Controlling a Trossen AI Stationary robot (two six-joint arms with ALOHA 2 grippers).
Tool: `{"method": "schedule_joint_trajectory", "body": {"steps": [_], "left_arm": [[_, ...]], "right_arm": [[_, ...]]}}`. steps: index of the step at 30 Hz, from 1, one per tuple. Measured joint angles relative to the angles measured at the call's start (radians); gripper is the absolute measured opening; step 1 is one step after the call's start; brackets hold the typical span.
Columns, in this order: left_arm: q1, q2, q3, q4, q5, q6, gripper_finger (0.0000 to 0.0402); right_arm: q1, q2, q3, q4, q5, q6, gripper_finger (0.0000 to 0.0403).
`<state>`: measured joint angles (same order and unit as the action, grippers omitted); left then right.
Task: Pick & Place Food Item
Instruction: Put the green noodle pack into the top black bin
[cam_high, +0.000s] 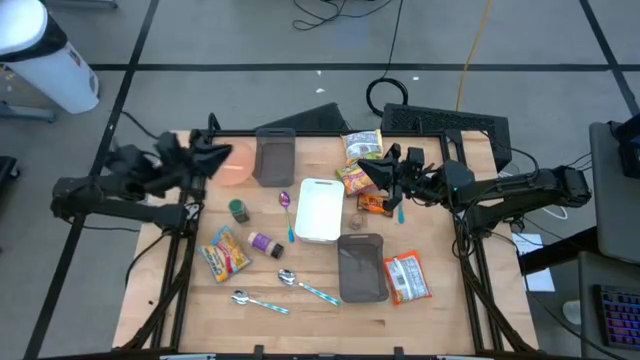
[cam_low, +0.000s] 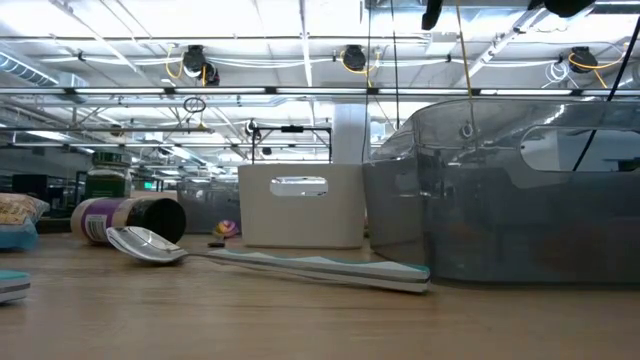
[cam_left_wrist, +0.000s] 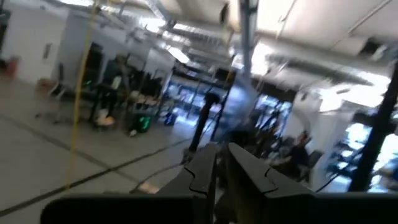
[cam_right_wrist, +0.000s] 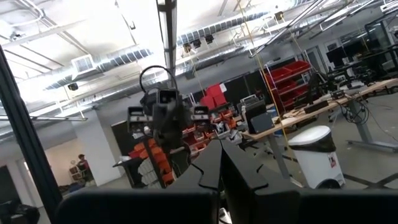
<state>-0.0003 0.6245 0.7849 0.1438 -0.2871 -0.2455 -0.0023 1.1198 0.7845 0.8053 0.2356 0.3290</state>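
L pincer (cam_left_wrist: 217, 168) slightly open, R pincer (cam_right_wrist: 219, 163) pressed together, snack packet (cam_high: 408, 278) print unreadable

- Pretty even overhead light here, coming off the ceiling strip lights (cam_low: 300, 40), so nothing on the table (cam_high: 320, 315) throws a hard shadow.
- Left wrist view is smeared with blur, and the bright patches up top wash out to near white.
- Right wrist view is sharper, but the ceiling glare blows out behind the beams.
- Low view: the spoon (cam_low: 150, 243) bowl catches a small glint, and the clear container (cam_low: 520, 190) mirrors the lights.
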Motion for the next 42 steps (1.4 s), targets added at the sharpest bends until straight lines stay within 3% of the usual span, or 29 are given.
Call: {"method": "schedule_joint_trajectory", "body": {"steps": [7, 18, 25, 28, 35, 42], "left_arm": [[0.006, 0.14, 0.0, 0.016, -0.06, -0.057, 0.0049], [0.084, 0.23, 0.0, 0.044, 0.05, -0.226, 0.0184], [0.092, 0.298, 0.0, 0.144, -0.028, -0.228, 0.0213], [0.094, 0.334, 0.0, 0.143, -0.018, -0.236, 0.0214], [0.094, 0.412, 0.0, 0.125, 0.097, -0.291, 0.0214], [0.094, 0.437, 0.0, 0.127, 0.113, -0.308, 0.0214]], "right_arm": [[-0.038, 0.0, 0.0, 0.042, 0.0, 0.042, 0.003], [-0.091, 0.0, 0.0, 0.058, 0.029, 0.097, 0.0192], [-0.096, 0.027, 0.001, 0.007, 0.024, 0.09, 0.0233], [-0.115, 0.027, 0.001, -0.136, 0.016, 0.131, 0.0235], [-0.218, -0.022, 0.001, -0.633, -0.19, 0.289, 0.0223], [-0.298, -0.036, 0.001, -0.948, -0.188, 0.398, 0.0226]]}}
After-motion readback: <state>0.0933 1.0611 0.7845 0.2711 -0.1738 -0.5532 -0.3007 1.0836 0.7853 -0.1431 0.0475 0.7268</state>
